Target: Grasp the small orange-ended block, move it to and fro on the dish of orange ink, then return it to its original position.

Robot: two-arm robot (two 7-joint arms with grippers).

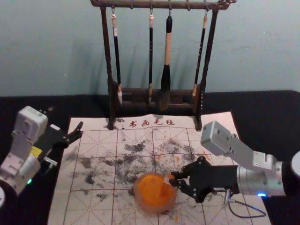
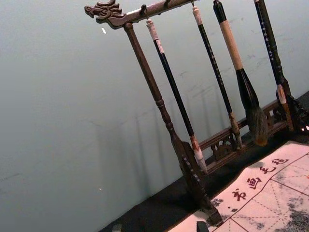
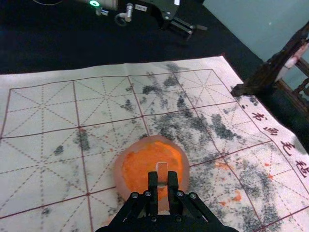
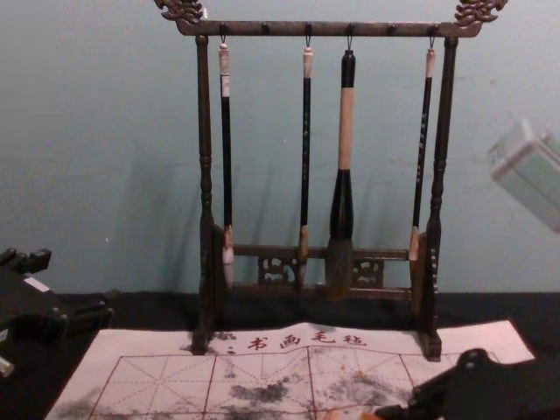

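Four hanging brushes (image 1: 167, 44) are lining the wooden rack (image 1: 210, 51) toward the worktop's (image 1: 267, 108) far edge in the head view; the right hand (image 1: 172, 179) is reaching in from the right edge, pinching the small block (image 1: 166, 182) over the orange ink dish (image 1: 154, 206), while the left hand (image 1: 65, 119) is hovering, spread, toward the left edge. In the left wrist view, its tips are standing apart. In the right wrist view, two fingers (image 3: 152, 181) are squeezing the block above the ink. In the chest view, the right hand is extending over the felt mat (image 4: 157, 376).
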